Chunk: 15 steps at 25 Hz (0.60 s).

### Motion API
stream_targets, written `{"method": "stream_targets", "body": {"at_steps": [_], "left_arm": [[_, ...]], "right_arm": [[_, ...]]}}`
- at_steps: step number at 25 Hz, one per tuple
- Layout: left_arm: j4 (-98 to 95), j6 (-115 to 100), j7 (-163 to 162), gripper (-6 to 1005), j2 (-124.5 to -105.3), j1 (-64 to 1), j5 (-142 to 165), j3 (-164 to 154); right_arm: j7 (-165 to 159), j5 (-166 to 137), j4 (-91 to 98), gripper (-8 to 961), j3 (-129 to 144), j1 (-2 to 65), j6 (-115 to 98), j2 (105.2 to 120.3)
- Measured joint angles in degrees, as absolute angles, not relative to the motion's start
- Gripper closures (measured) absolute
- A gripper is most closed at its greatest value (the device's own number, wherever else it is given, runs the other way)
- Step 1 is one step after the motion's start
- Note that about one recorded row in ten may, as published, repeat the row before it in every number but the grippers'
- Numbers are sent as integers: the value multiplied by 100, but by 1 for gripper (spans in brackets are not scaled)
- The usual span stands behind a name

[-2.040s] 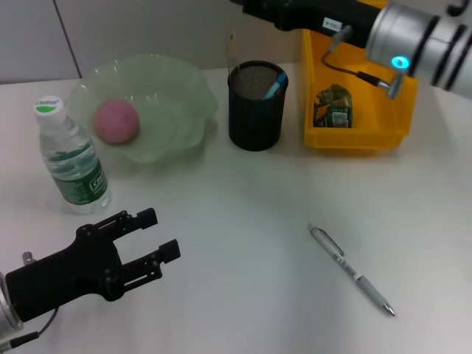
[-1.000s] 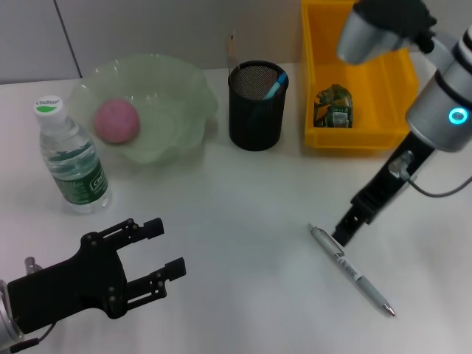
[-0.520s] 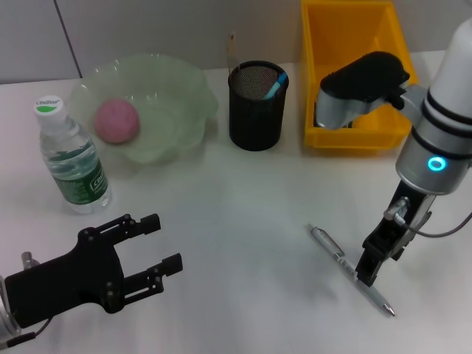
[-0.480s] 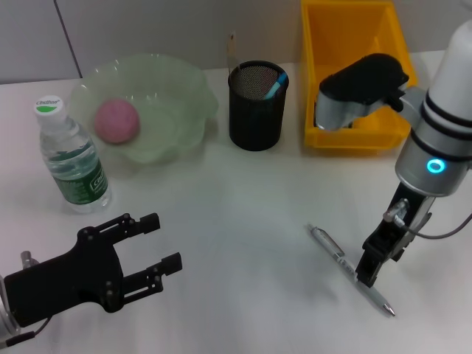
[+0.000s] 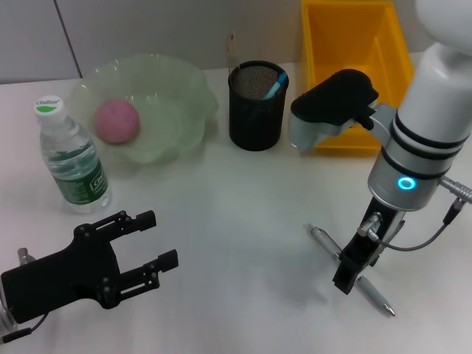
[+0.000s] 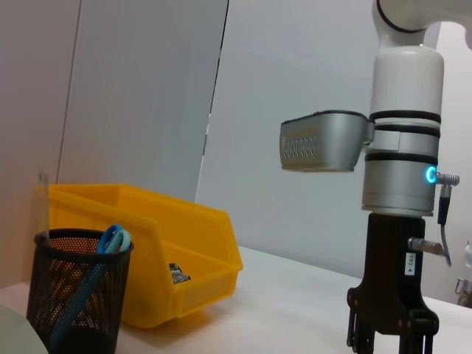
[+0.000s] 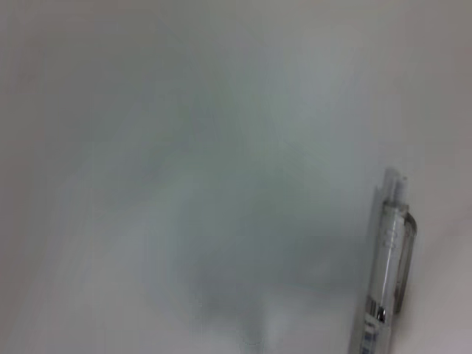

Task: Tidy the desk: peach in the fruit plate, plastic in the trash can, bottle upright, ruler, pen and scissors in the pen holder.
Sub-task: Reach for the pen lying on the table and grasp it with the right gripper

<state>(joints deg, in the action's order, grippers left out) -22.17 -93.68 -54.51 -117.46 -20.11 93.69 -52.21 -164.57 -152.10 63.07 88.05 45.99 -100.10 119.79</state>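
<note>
The middle of the pen (image 5: 352,271) is covered in the head view by the right gripper (image 5: 345,278), whose finger gap cannot be made out. The trash can (image 5: 352,66) beyond the pen is partly hidden by the right arm, a small item inside it seen in the left wrist view. In the right wrist view the pen (image 7: 386,273) is blurred and cut off.

The peach (image 5: 116,121) sat in the fruit plate (image 5: 179,96), with the bottle (image 5: 71,158) upright to its left and the pen holder (image 5: 257,107) to its right. The bin (image 5: 322,44) stood right of the holder. The pen (image 5: 325,241) lay nearer, on the surface (image 5: 236,214).
</note>
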Motion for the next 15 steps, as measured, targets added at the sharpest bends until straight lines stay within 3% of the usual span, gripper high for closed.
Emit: {"method": "stream_targets", "body": {"at_steps": [15], "left_arm": [[-2215,-9369,-5462,247,-11742,-2021,9378,-5221]], "right_arm": [[-16576,-15199,6248,347,9080,4532,-9711,11979]]}}
